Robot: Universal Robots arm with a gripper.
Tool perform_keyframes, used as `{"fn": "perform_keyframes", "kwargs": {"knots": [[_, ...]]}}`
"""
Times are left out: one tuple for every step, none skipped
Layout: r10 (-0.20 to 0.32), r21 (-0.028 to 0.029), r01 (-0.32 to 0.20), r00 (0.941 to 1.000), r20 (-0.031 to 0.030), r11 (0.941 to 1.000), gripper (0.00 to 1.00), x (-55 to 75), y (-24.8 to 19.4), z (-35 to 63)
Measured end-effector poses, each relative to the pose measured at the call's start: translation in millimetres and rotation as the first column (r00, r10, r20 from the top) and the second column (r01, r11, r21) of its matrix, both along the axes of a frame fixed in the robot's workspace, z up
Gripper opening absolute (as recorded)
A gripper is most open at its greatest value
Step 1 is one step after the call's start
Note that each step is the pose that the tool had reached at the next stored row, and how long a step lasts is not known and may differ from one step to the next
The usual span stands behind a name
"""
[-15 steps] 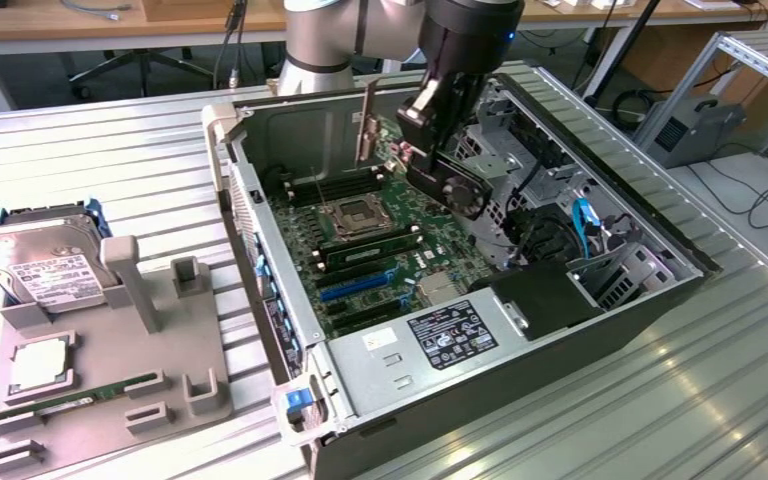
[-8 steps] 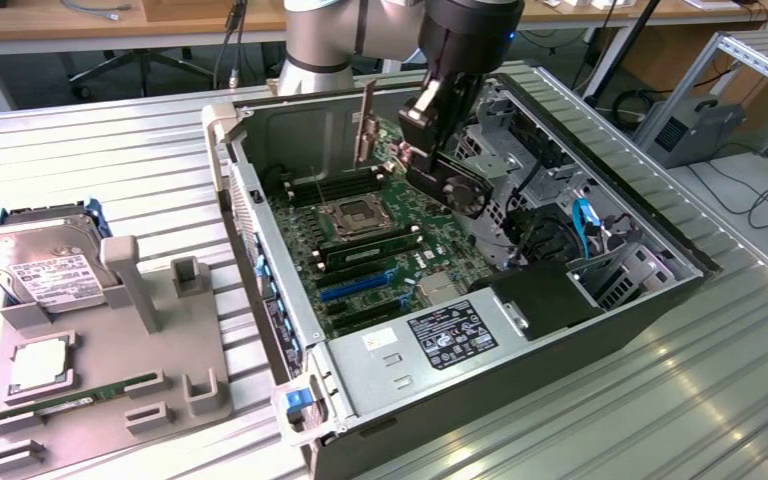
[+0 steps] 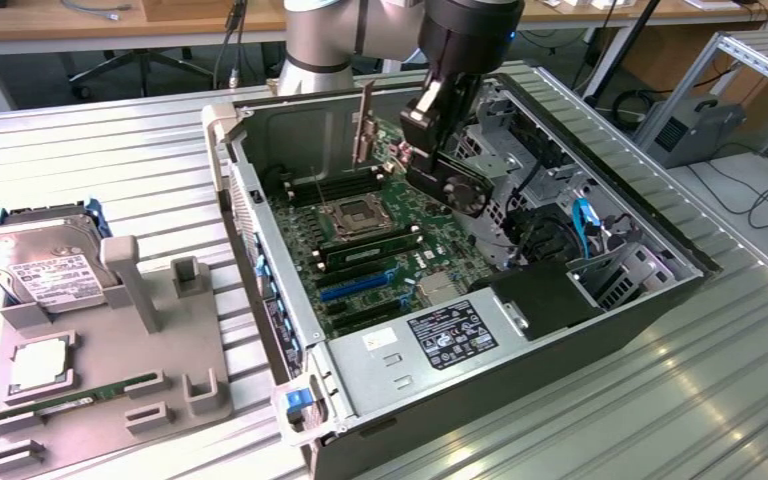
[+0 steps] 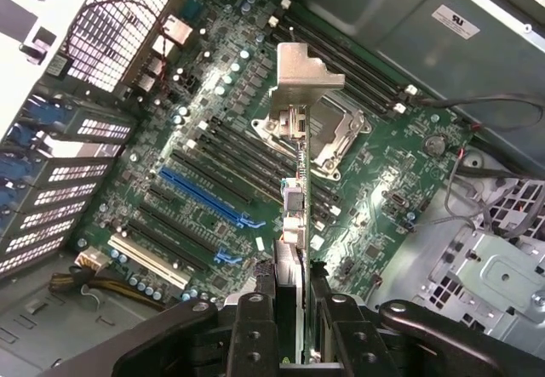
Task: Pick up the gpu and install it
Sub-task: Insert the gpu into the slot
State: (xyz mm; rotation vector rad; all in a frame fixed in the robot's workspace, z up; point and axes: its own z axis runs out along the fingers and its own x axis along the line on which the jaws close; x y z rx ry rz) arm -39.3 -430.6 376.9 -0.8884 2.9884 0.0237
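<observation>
- gpu [image 3: 458,180] hangs tilted in my grip above the open case [image 3: 240,190], over the motherboard [image 3: 398,215] and apart from it.
- My fingers [image 4: 254,326] pinch the gpu [image 4: 294,215] between them, one pad on each face; my gripper [image 3: 424,122] holds it by its upper edge.
- From the wrist I see the card edge-on, a thin line running out from my gripper [image 4: 294,339] across the CPU socket [image 4: 332,130].
- Open air lies all round the card. The case walls stand well clear on both sides, and the drive cage [image 3: 498,150] is close behind the fan, toward the exterior view's right.
- The blue slot [image 4: 204,194] lies off to one side of the card's edge, not beneath it. In the exterior view this slot [image 3: 357,288] is nearer the power supply [image 3: 451,335] than the card is.
- The bracket [image 3: 364,120] is flat silver metal with a bent tab at its end [image 4: 305,75]; it stands up near the case's back wall.
- The shroud is matt black plastic round one circular fan. The motherboard [image 4: 400,190] is green, crowded with black slots and small round capacitors.
- The case is grey sheet metal, perforated in places, with a blue cable [image 3: 580,225] on the exterior view's right.
- The table [image 3: 117,160] is ribbed, shiny metal.
- A hard drive [image 3: 37,260] rests in a grey holder [image 3: 117,360] at the exterior view's left, well apart from the case.
- Wooden desks [image 3: 91,20] and loose cables lie beyond the table.
</observation>
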Motion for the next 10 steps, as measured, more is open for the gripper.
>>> {"fn": "perform_keyframes", "kwargs": {"knots": [[0.004, 0.0000, -0.004, 1.0000, 0.0000, 1.0000, 0.26, 0.0, 0.0, 0.0], [0.008, 0.0000, -0.008, 1.0000, 0.0000, 1.0000, 0.26, 0.0, 0.0, 0.0], [0.012, 0.0001, -0.012, 0.9999, 0.0000, 0.9999, 0.26, 0.0, 0.0, 0.0], [0.015, 0.0000, -0.015, 0.9999, 0.0000, 0.9999, 0.26, 0.0, 0.0, 0.0], [0.019, 0.0000, -0.019, 0.9998, 0.0000, 0.9998, 0.26, 0.0, 0.0, 0.0], [0.023, 0.0000, -0.023, 0.9997, 0.0000, 0.9997, 0.26, 0.0, 0.0, 0.0], [0.026, 0.0000, -0.026, 0.9997, 0.0000, 0.9997, 0.26, 0.0, 0.0, 0.0], [0.030, 0.0000, -0.030, 0.9995, 0.0000, 0.9995, 0.26, 0.0, 0.0, 0.0], [0.034, 0.0001, -0.034, 0.9994, 0.0000, 0.9994, 0.26, 0.0, 0.0, 0.0], [0.038, 0.0000, -0.038, 0.9993, 0.0000, 0.9993, 0.26, 0.0, 0.0, 0.0]]}}
